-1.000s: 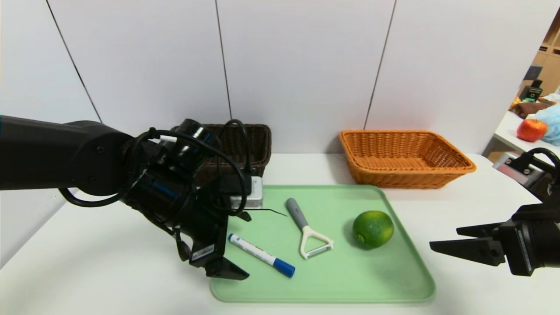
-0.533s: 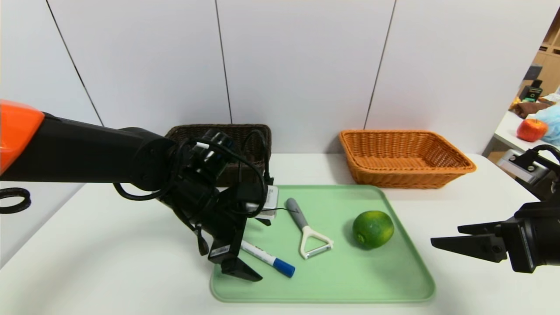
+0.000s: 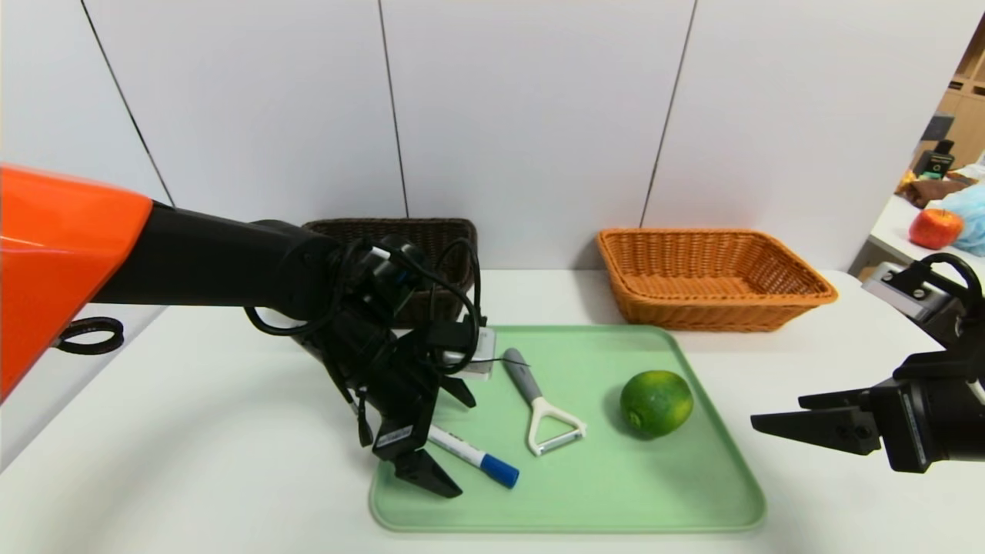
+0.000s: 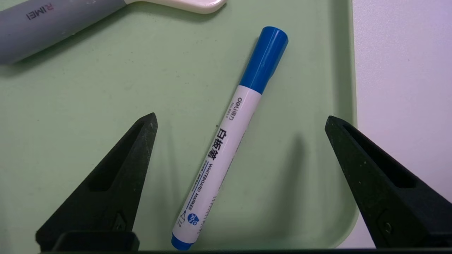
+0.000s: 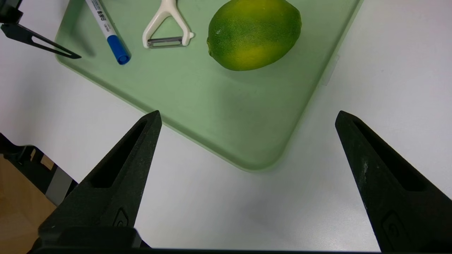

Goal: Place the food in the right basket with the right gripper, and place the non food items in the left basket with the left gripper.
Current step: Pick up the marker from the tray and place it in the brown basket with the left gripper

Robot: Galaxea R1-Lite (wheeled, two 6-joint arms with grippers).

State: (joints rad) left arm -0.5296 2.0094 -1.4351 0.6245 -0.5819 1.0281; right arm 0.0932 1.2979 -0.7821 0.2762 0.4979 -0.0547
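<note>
My L jaws (image 4: 241, 121) stand wide over the marker (image 4: 219, 158), prob. light, stiff & a bit slick, so I'd pinch its white barrel mid-length.

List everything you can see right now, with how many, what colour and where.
marker: one, white with blue cap, on the tray
peeler: one, white with grey handle, on the tray
lime: one, green, on the tray
tray: one, light green, on the table
basket: one, orange-tan, behind the tray
basket: one, dark brown, partly behind left arm
apple: one, red, far right background
left gripper: one, black, open above the marker
right gripper: one, black, open, right of the tray
</note>
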